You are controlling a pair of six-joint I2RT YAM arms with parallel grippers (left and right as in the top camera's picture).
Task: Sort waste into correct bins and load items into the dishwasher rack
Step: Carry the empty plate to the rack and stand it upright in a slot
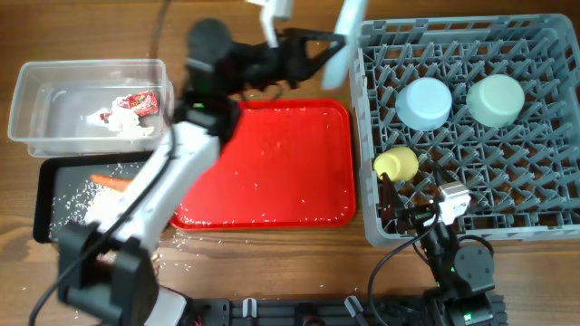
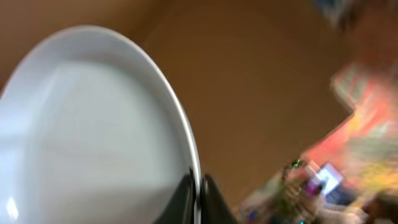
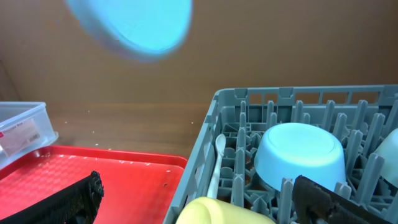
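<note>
Fingers of the left hand (image 2: pixel 198 190) are clamped on the rim of the pale-blue plate (image 2: pixel 93 124), held on edge in the air at top centre of the overhead frame, just beside the upper left corner of the grey dishwasher rack (image 1: pixel 471 231). The right hand (image 3: pixel 196 183), at lower right, has its fingers spread apart by the yellow cup (image 1: pixel 396 164) in the rack. The pale-blue bowl (image 1: pixel 424 101) and pale-green bowl (image 1: pixel 495 98) sit upside down higher in the frame. A red tray (image 1: pixel 272 163) lies mid-worktop (image 1: pixel 91 27). At far left, the wrapper (image 1: pixel 139 102) and tissue (image 1: pixel 127 125) lie in the clear tub (image 1: pixel 36 100), and the carrot (image 1: pixel 113 182) and crumbs (image 1: pixel 86 204) in the black tray (image 1: pixel 45 195).
</note>
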